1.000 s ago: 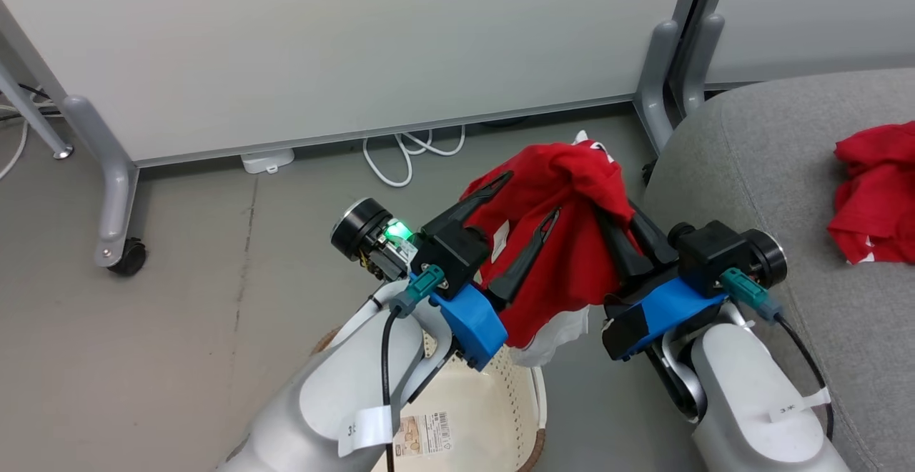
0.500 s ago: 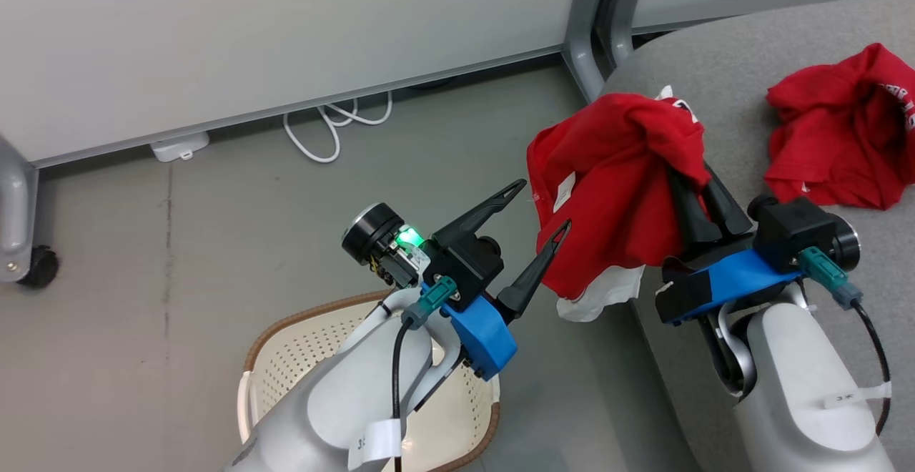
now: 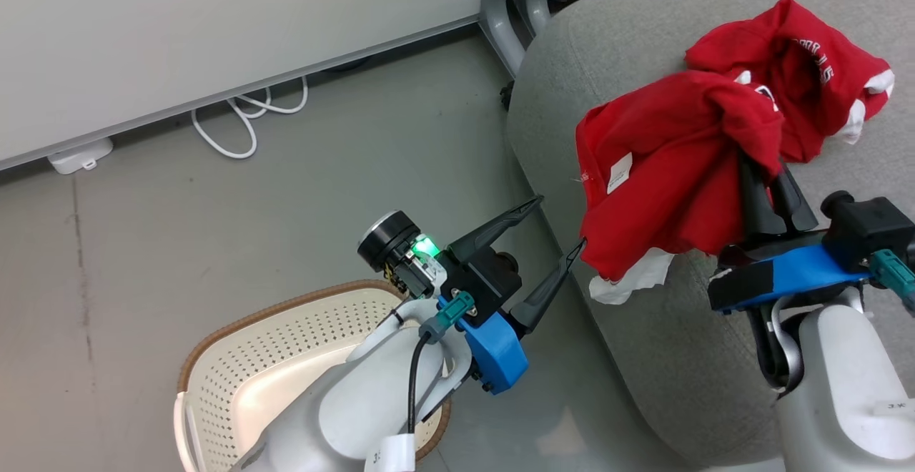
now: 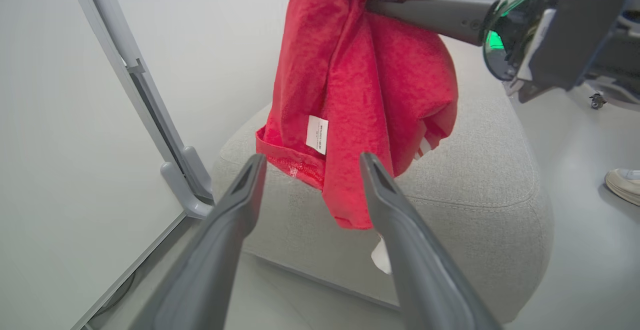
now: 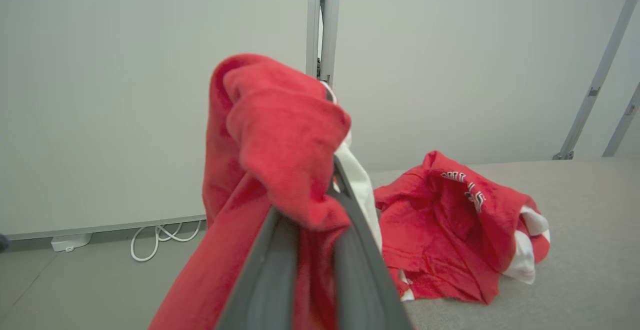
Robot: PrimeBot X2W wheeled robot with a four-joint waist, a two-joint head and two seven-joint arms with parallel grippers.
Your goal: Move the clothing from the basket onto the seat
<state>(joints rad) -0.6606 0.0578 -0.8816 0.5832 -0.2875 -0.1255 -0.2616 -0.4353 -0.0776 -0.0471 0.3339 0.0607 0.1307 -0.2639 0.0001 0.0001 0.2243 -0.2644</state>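
My right gripper is shut on a bright red piece of clothing, which hangs over the near-left edge of the grey seat. A white tag and a white lining show on it. My left gripper stands open just left of the hanging cloth, nothing between its fingers. In the left wrist view the clothing hangs beyond the open gripper. Another red garment lies crumpled on the seat behind. The cream basket stands on the floor at lower left, partly hidden by my left arm.
Grey partition panels with metal feet stand behind the seat and floor. A white cable and a power adapter lie by the panel base. A person's shoe is on the floor past the seat.
The head camera has swung right. My right gripper carried the red clothing from above the basket to over the seat's edge. The left gripper's open fingers, earlier against the cloth, now stand apart from it.
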